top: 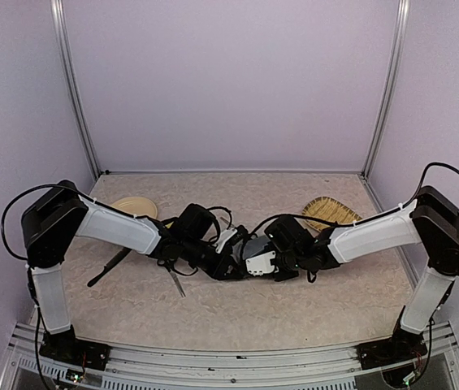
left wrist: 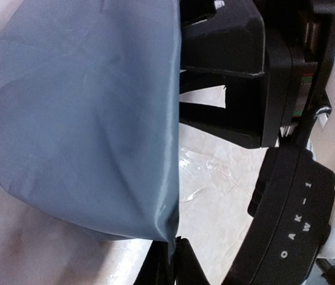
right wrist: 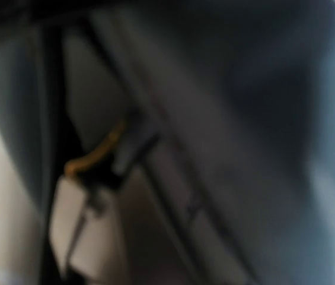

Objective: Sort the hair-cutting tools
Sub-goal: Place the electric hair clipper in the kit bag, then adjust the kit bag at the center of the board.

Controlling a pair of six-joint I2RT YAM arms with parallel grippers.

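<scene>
1. Top external. Both arms reach in to table point(top: 294, 325) centre and meet over the grey pouch point(top: 253, 244).
   - The left gripper point(top: 227, 262) and right gripper point(top: 255, 262) are close together at the pouch. I cannot read how far either is open from here.
   - Task items I can make out are one pair of scissors point(top: 177, 280) lying flat just below the left forearm, and the comb point(top: 109, 268) lying well to the left near the left arm's upright.
   - I cannot find the clipper, the second scissors or the small piece; the arms may be hiding them.
   - A round plate point(top: 136, 207) sits back left and a woven tray point(top: 331, 213) back right.

2. Left wrist. Grey pouch point(left wrist: 84, 119) fabric fills the left of the view.
   - The left gripper point(left wrist: 172, 261) looks nearly closed, pinching the pouch's lower corner.
   - The right arm's black housing crowds the right side.

3. Right wrist. The view is badly blurred, with grey fabric right against the lens. I cannot tell this gripper's opening or what it holds.

4. Handling, my judgement.
   - The scissors are stiff, thin and low, with slick blades, so I would grip across the handles or at the pivot.
   - The comb is light and slightly springy, so I would take it mid-length across its narrow width.

5. Surface and room. The tabletop is beige and mottled, and looks glossy in the left wrist view, so flat tools may skid. Plain pale lilac walls with aluminium posts enclose the table.
</scene>
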